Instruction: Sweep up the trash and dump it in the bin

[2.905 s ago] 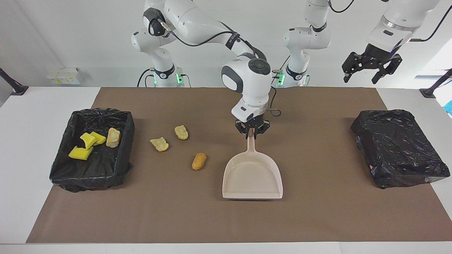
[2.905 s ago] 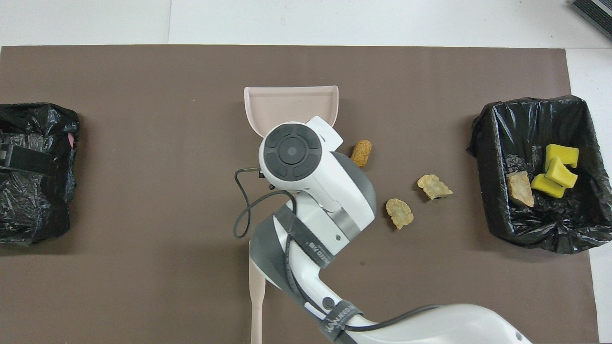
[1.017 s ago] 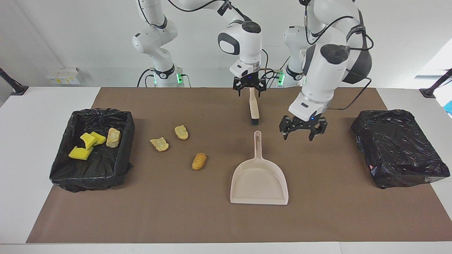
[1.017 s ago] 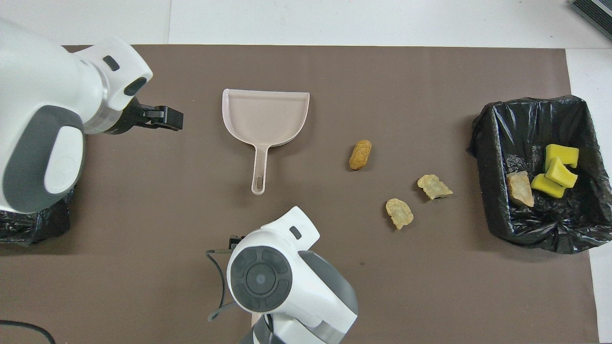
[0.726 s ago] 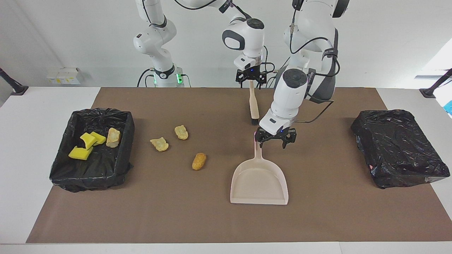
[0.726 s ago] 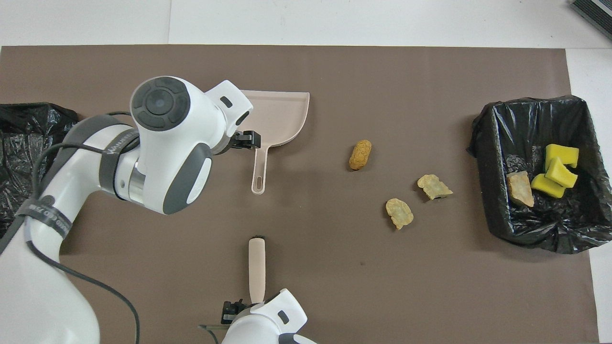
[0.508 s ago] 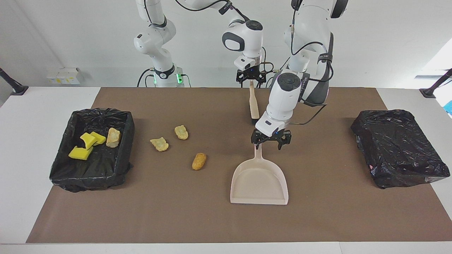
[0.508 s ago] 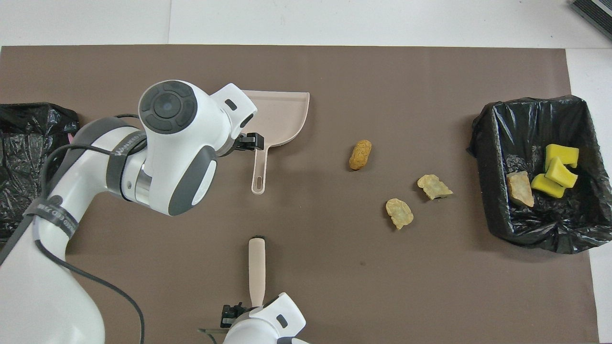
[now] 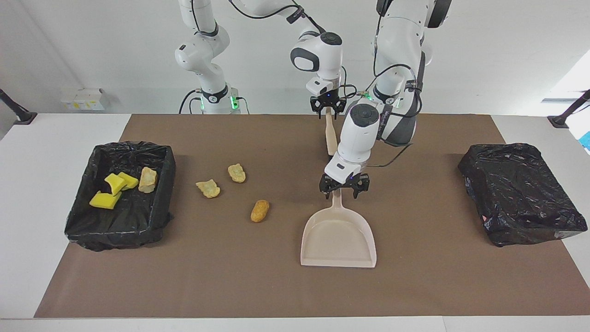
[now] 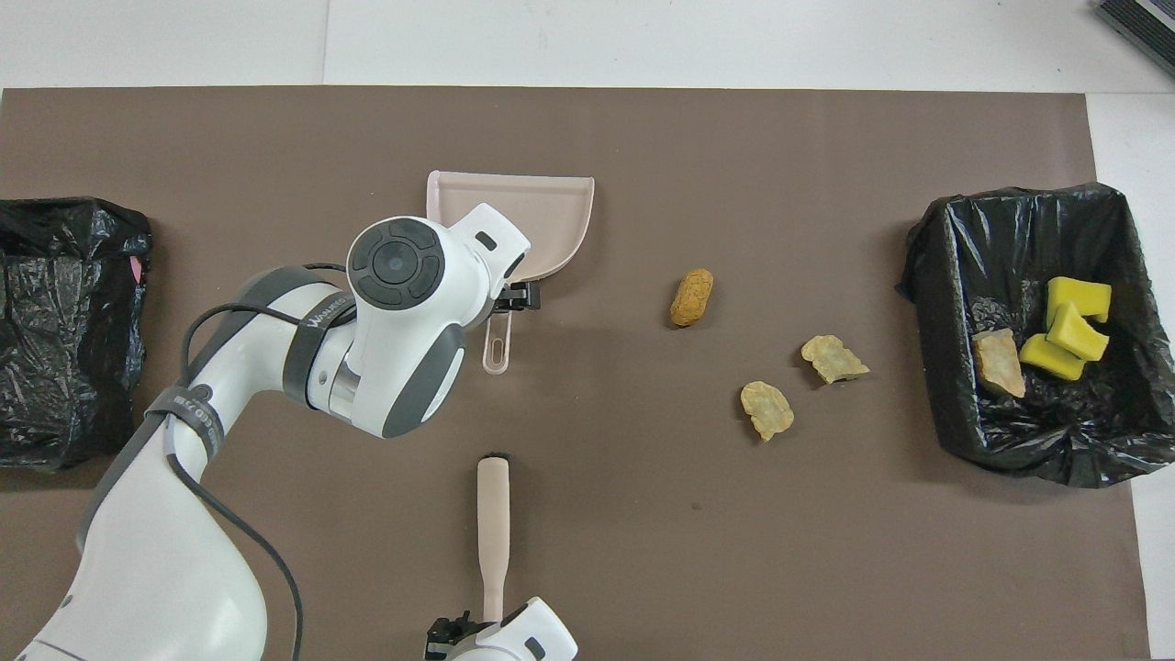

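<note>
Open bin (image 9: 133, 145) with black liner, at the right arm's end of the table, well apart from both grippers: holds three yellow sponge chunks (image 9: 113, 189) and one tan lump (image 9: 148, 179), piled against each other, pointing no common way

Between that bin and the left gripper (image 9: 344, 190), loose on the brown mat (image 9: 415, 286): pale flat lump (image 9: 208, 188), long axis across the table; second pale lump (image 9: 237, 173), slightly nearer the robots; golden-brown oblong lump (image 9: 260, 210), smooth and rounded, long axis running to and from the robots with a slight tilt, closest of the three to the left gripper

Right gripper (image 9: 327, 109) sits at the robot-side end of the beige brush (image 9: 330, 136); handle runs straight away from the robots, dark bristles at its other end; grasp can't be told

Left gripper low over the beige dustpan (image 9: 339, 240) handle, open, fingers spread to either side of it; pan mouth faces away from the robots

Strap on left arm carries white writing, not clearly readable

Closed black-wrapped bin (image 9: 521, 193) at the left arm's end
</note>
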You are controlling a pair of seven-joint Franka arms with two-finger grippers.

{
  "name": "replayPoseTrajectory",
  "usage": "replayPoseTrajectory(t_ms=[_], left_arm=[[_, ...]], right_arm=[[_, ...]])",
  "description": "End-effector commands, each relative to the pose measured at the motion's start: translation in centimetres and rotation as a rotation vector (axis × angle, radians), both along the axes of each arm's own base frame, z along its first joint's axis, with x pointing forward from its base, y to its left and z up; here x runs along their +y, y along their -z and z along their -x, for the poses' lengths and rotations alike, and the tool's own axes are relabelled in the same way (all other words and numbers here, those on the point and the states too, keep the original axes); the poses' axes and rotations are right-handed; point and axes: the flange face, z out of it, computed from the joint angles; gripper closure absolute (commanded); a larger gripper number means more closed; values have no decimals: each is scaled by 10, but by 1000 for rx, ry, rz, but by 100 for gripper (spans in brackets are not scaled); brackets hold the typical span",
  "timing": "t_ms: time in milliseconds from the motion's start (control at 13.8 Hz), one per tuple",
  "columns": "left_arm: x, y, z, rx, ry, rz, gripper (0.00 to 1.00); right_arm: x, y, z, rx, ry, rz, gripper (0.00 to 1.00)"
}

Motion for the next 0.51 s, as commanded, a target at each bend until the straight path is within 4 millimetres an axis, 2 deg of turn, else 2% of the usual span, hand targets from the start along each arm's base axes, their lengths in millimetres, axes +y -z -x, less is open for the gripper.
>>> replayPoseTrajectory(t_ms=[0, 218, 291, 436], left_arm=[[-4, 7, -2, -26, -30, 5, 1], [-6, 3, -6, -32, -27, 1, 20], [-7, 0, -7, -32, -26, -2, 35], [-7, -2, -9, -43, -8, -23, 53]], right_arm=[[4, -2, -4, 16, 21, -5, 100], [-2, -13, -9, 38, 50, 45, 100], [-9, -23, -12, 36, 71, 51, 100], [-26, -31, -26, 55, 122, 97, 100]])
